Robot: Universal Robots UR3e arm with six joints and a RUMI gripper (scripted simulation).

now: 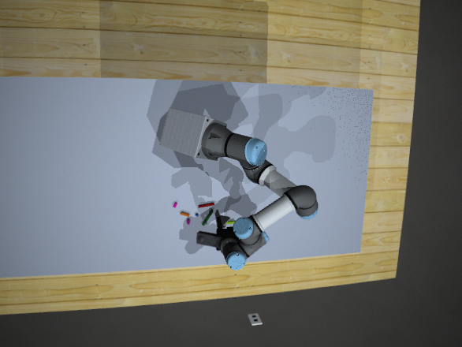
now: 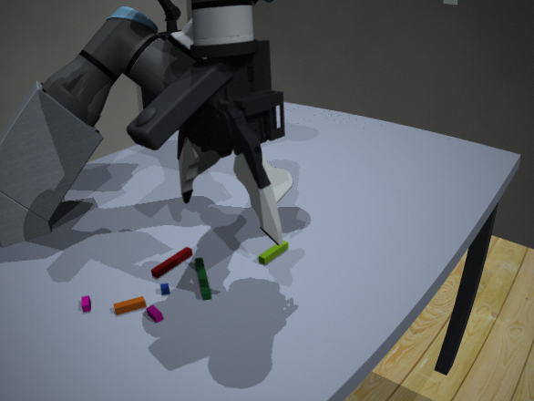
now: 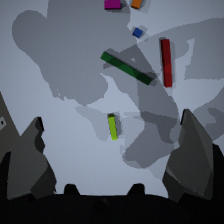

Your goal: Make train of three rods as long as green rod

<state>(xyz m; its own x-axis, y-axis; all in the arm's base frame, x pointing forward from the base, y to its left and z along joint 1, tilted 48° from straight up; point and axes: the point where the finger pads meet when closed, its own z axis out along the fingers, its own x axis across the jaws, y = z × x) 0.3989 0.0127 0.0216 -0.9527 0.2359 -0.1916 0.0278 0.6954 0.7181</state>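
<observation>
My gripper (image 2: 230,219) is open and empty, hovering above the lime rod (image 2: 273,252), which lies flat and shows between the fingers in the wrist view (image 3: 113,126). The green rod (image 2: 202,278) lies to its left, also seen in the wrist view (image 3: 127,68). The red rod (image 2: 171,262) lies beside the green one, apart from it, and shows in the wrist view (image 3: 166,62). The small blue rod (image 2: 165,288) sits near them. The orange rod (image 2: 129,305) and two magenta rods (image 2: 154,313) (image 2: 86,303) lie further left. No rods touch end to end.
The arm's grey base block (image 2: 36,155) stands at the left on the table. The table's edge (image 2: 410,314) runs along the right, with a dark leg (image 2: 465,292) below it.
</observation>
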